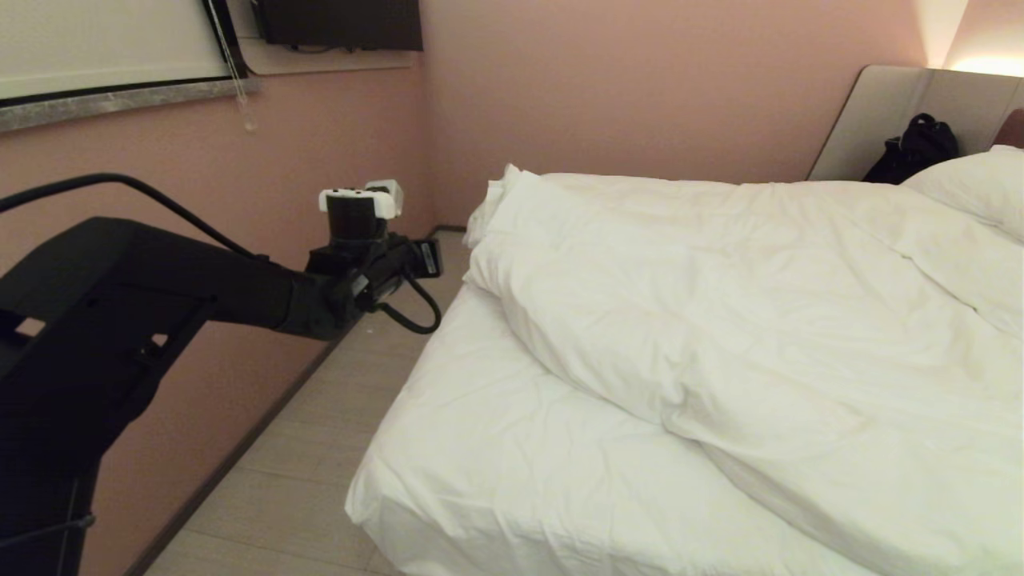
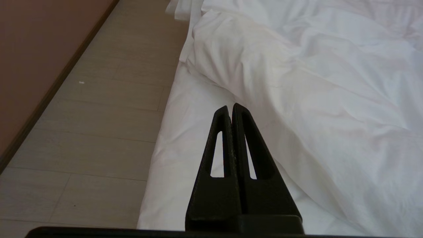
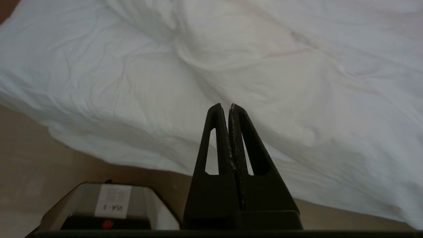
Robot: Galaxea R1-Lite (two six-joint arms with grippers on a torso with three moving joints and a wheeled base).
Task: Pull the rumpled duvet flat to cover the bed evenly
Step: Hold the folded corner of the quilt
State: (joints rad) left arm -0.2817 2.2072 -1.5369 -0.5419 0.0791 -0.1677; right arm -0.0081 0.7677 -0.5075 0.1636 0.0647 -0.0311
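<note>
The duvet (image 1: 720, 304) is a puffy, wrinkled white quilt bunched toward the right and far part of the bed (image 1: 480, 488). It leaves the sheeted near-left corner bare. My left arm reaches in from the left over the floor beside the bed. In its wrist view my left gripper (image 2: 230, 106) is shut and empty, above the bare sheet close to the duvet's (image 2: 314, 82) folded edge. My right gripper (image 3: 228, 106) is outside the head view. In its wrist view it is shut on nothing, and points at the duvet (image 3: 231, 66) hanging over the bed's side.
A pillow (image 1: 980, 188) and a black bag (image 1: 916, 148) lie at the headboard (image 1: 872, 112), far right. A strip of wooden floor (image 1: 320, 448) runs between the bed and the pink wall (image 1: 336, 160). Part of my own base (image 3: 109, 205) shows under the right gripper.
</note>
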